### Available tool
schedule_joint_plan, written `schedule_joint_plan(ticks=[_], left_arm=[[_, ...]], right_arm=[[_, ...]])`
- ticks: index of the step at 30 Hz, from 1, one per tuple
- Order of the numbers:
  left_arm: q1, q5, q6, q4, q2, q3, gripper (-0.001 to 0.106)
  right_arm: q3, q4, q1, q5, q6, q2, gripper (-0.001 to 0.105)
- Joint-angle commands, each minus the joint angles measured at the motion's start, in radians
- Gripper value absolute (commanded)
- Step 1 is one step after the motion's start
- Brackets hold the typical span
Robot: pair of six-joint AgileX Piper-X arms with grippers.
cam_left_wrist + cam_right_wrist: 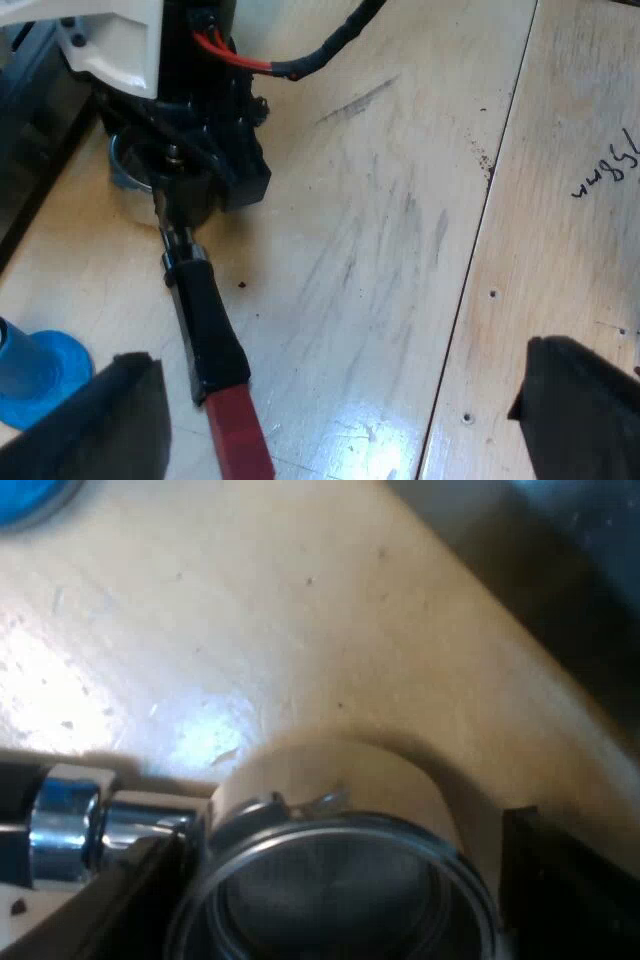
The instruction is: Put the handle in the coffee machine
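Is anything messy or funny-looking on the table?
Only small things: a dark speck on the table beside the handle, grey scuff marks, and black scribbled writing on the wood. Nothing looks spilled or broken.

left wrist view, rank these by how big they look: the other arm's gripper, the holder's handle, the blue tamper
1. right gripper
2. handle, black with a red end
3. blue tamper, partly cut off, so its place is unsure
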Motion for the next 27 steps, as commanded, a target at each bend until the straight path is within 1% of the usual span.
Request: schedule_joint_plan(ticks=[1, 2, 5, 10, 13, 19, 24, 27], left_arm=[[-0.005, 0.007, -0.012, -0.012, 0.000, 0.000, 0.073], [-0.005, 0.007, -0.012, -0.012, 0.000, 0.000, 0.073], [-0.005, 0.007, -0.012, -0.012, 0.000, 0.000, 0.073], [-0.005, 0.007, -0.009, -0.012, 0.000, 0.000, 0.073], [-0.005, 0.007, -0.010, -0.012, 0.000, 0.000, 0.073], [-0.005, 0.007, -0.010, -0.028, 0.000, 0.000, 0.073], [-0.005, 0.007, -0.007, -0.068, 0.000, 0.000, 0.073], [-0.005, 0.007, 0.012, -0.080, 0.000, 0.000, 0.073]], right_arm=[[0.006, 0.052, -0.001, -0.018, 0.017, 0.006, 0.033], [0.006, 0.057, -0.001, -0.018, 0.018, 0.006, 0.029], [0.006, 0.058, -0.001, -0.018, 0.030, 0.006, 0.022], [0.004, 0.066, -0.001, -0.061, 0.100, 0.002, 0.000], [0.004, 0.075, -0.001, -0.063, 0.141, -0.009, 0.000], [0.002, 0.110, -0.001, -0.063, 0.192, -0.048, 0.000], [-0.017, 0.166, -0.001, -0.063, 0.204, -0.087, 0.000], [-0.035, 0.215, -0.001, -0.063, 0.209, -0.112, 0.000]])
